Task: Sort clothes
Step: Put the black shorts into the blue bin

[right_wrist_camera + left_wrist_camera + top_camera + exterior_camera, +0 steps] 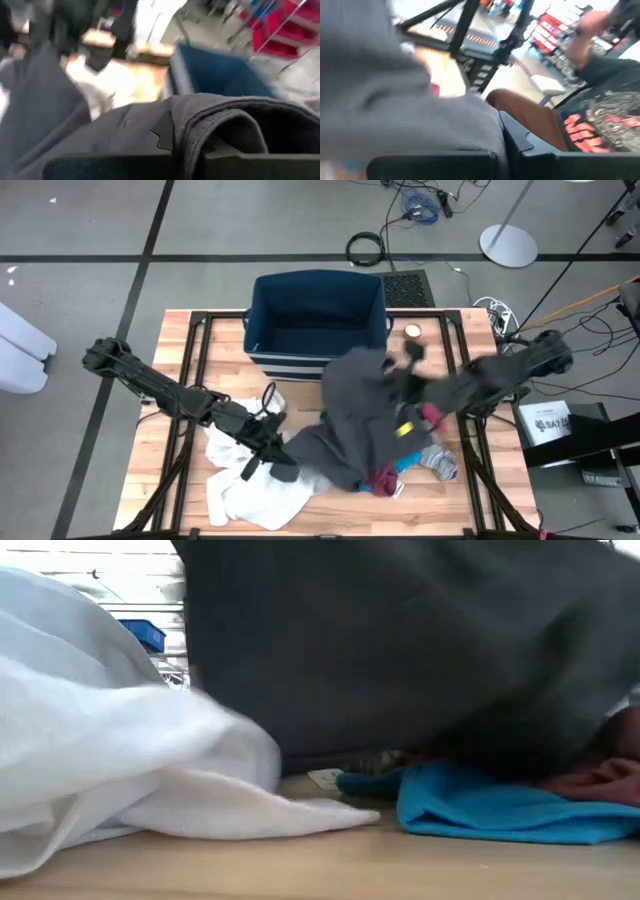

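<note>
Dark grey garment [365, 415]: lifted and spread between both arms, draped over the middle of the desk [160, 470], its far edge near the navy bin [315, 315]; hanging as a dark curtain across the low view.
Left gripper [275, 452]: well above the desk at the garment's near-left hem, jaws pressed together on a fold of grey cloth, as seen bunched over the fingers in the left wrist view.
Right gripper [412, 395]: at the garment's right side, jaws pinching a rolled edge of the same grey cloth; right wrist view filled by that fold.
White garment [245, 480]: crumpled on the desk at near left, partly under the left arm; well apart from the bin.
Bright blue piece [500, 805]: flat on the desk under the grey garment's near-right corner, touching a maroon piece [600, 780] just beside it.
Small grey sock [440, 465]: on the desk near the right edge of the pile.
Bin: no clothes visible in the part not hidden by the grey cloth.
Handling, judged: grey cloth soft, limp and fairly heavy for its kind; likely to sag in the middle and drag over the pieces below; not fragile, not slippery, prone to snag.
Where to hold, judged: thick hem or seam at two far-apart corners, gathered folds rather than a single layer, so the pinch does not slip.
Risk, judged: trailing edge sweeping the blue and maroon pieces along.
Person: seated beyond the desk, in the left wrist view only, in a dark printed top.
</note>
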